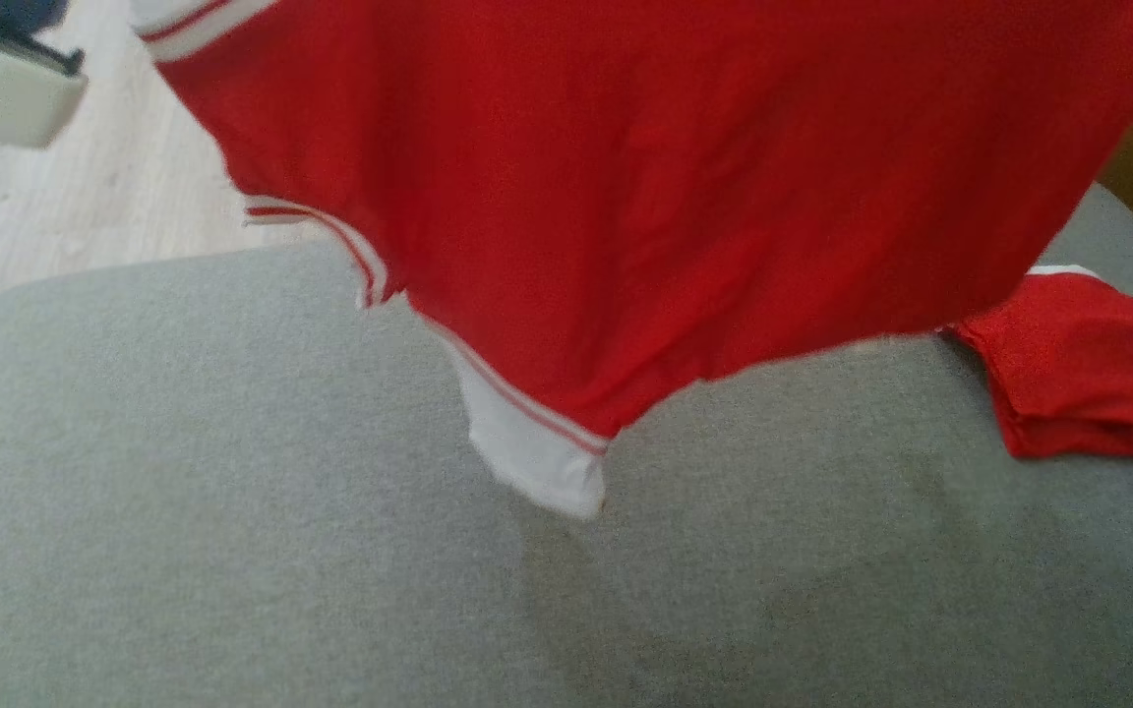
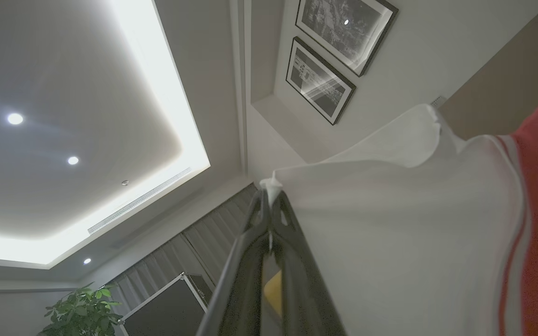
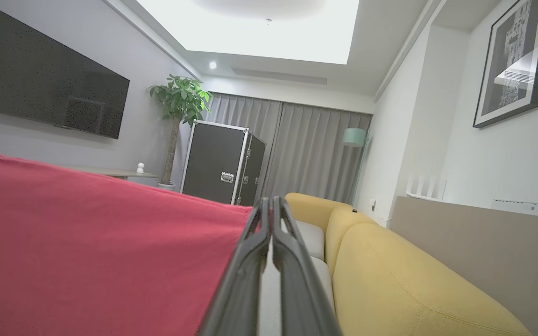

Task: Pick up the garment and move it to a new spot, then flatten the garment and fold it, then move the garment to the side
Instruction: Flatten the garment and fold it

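The garment [image 1: 626, 197] is a red shirt with white striped trim. It hangs in the air over the grey surface [image 1: 232, 511], its white-trimmed corner dangling lowest near the middle of the head view. My left gripper [image 2: 269, 198] is shut on a white trimmed edge of the garment [image 2: 390, 210], fingers pointing up toward the ceiling. In the right wrist view my right gripper [image 3: 270, 205] is shut on a red edge of the garment [image 3: 87, 242], which stretches away to the left.
A second red folded cloth [image 1: 1078, 364] lies at the grey surface's right edge. Pale wood floor [image 1: 114, 187] lies beyond the far left edge. A yellow sofa [image 3: 390, 270], a black case [image 3: 222, 163] and a plant [image 3: 180, 102] stand in the room.
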### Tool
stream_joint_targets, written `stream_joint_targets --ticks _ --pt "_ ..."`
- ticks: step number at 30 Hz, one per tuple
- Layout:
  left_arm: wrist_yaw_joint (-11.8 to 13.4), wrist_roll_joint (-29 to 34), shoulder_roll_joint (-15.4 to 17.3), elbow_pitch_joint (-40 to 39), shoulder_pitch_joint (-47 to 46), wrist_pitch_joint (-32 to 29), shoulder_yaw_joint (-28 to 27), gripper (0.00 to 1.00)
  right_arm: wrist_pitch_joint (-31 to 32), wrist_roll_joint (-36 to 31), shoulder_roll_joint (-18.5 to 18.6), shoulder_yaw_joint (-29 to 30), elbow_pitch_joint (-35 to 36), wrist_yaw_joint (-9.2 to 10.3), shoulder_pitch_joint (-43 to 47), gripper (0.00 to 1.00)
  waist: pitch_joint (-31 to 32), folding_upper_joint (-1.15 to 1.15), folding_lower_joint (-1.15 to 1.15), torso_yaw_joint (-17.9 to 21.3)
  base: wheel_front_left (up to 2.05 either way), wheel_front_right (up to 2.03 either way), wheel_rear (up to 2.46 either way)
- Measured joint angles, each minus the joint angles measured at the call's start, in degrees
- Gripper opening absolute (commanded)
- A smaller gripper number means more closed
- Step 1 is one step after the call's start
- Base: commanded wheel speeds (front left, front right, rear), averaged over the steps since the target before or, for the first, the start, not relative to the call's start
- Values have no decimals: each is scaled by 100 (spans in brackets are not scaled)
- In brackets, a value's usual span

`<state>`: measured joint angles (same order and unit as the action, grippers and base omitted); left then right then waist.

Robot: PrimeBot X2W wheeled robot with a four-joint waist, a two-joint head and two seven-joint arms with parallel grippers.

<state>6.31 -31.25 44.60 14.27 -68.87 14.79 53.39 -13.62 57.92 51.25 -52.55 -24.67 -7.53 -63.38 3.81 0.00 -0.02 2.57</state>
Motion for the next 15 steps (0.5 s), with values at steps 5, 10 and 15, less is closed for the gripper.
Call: stream_joint_targets --ticks 5,10,15 --pt "-400 -57 -253 441 -446 -51 -8 0 448 24 -78 -26 -89 0 -308 0 -92 0 1 63 0 0 0" --pt "-812 -44 -747 1356 -742 -352 246 0 666 108 -592 -259 -444 0 -582 0 -410 0 2 49 0 0 0" --pt "-746 274 -1363 2259 -1669 -255 238 0 393 15 -1004 -389 -984 0 -1331 0 -1135 0 4 21 0 0 0"
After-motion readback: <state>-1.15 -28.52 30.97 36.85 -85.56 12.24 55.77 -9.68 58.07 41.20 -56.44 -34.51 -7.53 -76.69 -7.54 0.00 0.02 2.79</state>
